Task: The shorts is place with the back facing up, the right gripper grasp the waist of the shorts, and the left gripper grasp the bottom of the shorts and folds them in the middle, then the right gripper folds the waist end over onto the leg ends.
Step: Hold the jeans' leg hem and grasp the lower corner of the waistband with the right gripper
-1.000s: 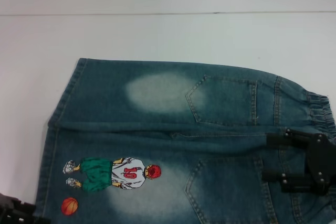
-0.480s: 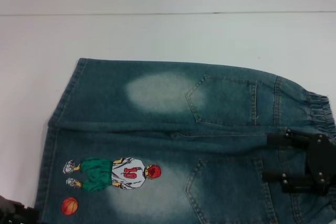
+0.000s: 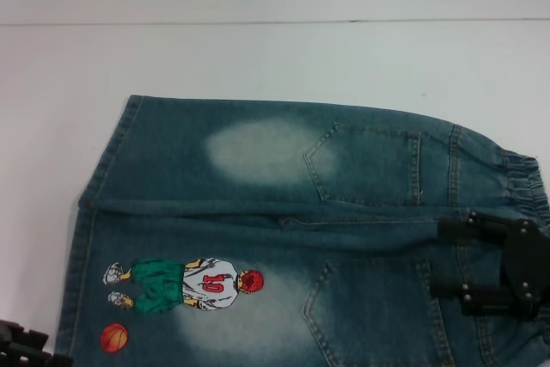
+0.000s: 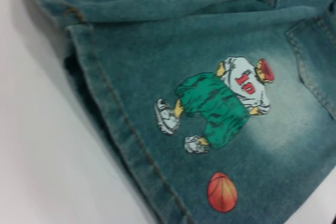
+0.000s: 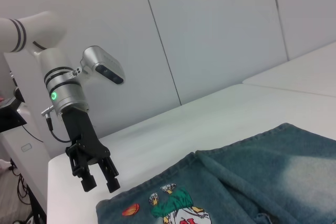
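Flat, faded denim shorts (image 3: pixel 292 238); both black hands, left (image 5: pixel 97 179) and right (image 3: pixel 447 264), seemingly parted.

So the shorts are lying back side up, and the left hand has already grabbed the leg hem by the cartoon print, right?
Not grabbed. The right wrist view shows the left hand open above the table, just off the leg hem of the shorts. The shorts are back side up, as you say.

a plain white table (image 3: pixel 258 58) runs back to a pale grey panelled wall (image 5: pixel 210 35), one thin seam between.
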Available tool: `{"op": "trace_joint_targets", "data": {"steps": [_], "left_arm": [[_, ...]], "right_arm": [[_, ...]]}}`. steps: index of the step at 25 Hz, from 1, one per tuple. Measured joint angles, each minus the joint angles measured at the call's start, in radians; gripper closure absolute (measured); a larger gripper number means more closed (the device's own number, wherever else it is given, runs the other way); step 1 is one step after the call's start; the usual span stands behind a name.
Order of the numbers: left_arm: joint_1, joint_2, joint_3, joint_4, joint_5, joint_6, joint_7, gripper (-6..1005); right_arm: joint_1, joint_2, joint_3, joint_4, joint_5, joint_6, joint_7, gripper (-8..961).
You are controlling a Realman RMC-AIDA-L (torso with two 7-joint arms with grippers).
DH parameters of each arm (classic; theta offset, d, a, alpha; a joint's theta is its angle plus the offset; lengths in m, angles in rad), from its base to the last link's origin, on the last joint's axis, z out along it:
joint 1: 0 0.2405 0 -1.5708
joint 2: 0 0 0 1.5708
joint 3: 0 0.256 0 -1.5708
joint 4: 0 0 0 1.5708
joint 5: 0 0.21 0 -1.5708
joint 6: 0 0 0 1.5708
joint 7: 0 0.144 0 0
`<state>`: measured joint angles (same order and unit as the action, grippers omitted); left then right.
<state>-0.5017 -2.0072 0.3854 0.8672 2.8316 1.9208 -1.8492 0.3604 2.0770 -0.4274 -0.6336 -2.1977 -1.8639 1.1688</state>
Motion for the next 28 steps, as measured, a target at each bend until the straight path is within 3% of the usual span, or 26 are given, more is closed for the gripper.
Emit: {"op": "trace_joint_targets", "data": {"steps": [10, 28], "left_arm": [[0.034, -0.005, 0.000, 0.033, 0.000, 0.008, -0.003, 128], [0.033, -0.010, 0.010, 0.023, 0.001, 0.039, -0.003, 129]], "right_arm": [[0.010, 0.000, 0.012, 0.000, 0.001, 0.000, -0.001, 58], [0.010, 0.000, 0.012, 0.000, 0.003, 0.000, -0.003, 58]]}}
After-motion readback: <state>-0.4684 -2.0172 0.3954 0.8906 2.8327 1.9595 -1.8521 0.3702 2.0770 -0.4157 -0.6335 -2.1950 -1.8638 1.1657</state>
